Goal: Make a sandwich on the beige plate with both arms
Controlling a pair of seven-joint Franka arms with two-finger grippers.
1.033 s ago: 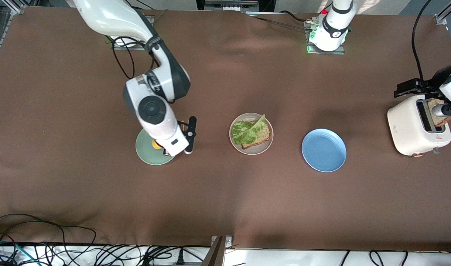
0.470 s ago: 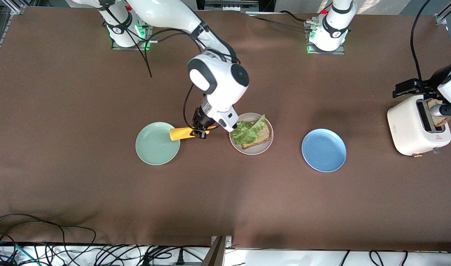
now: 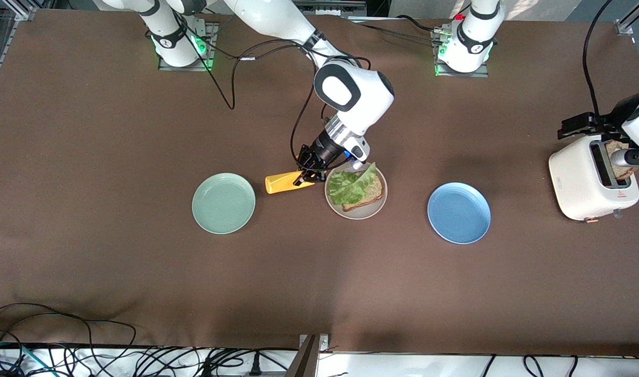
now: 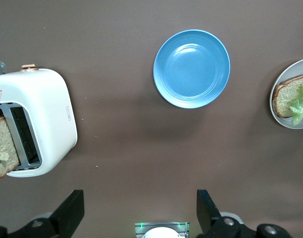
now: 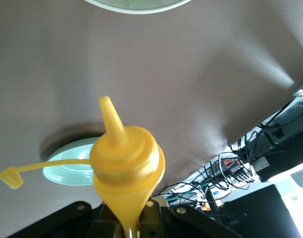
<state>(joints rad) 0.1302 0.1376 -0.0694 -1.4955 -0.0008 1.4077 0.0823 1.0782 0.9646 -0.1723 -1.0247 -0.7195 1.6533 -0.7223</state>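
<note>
The beige plate (image 3: 372, 210) holds a slice of brown bread (image 3: 371, 193) with a green lettuce leaf (image 3: 350, 186) lying on it. My right gripper (image 3: 304, 177) hangs beside that plate's rim, toward the mint-green plate, and is shut on a yellow squeeze bottle (image 3: 282, 184) held sideways. In the right wrist view the bottle (image 5: 126, 163) points its nozzle away from the gripper (image 5: 126, 225), its cap (image 5: 10, 178) dangling on a strap. My left gripper (image 4: 138, 213) waits open and empty above the toaster (image 3: 586, 180), where another bread slice (image 3: 620, 163) stands in a slot.
A mint-green plate (image 3: 223, 203) lies toward the right arm's end of the table. A blue plate (image 3: 459, 212) lies between the beige plate and the white toaster. Black cables trail from the right arm above the table.
The right arm has swung from over the mint-green plate to the beige plate's edge, carrying the yellow bottle with it. The left arm has not moved.
</note>
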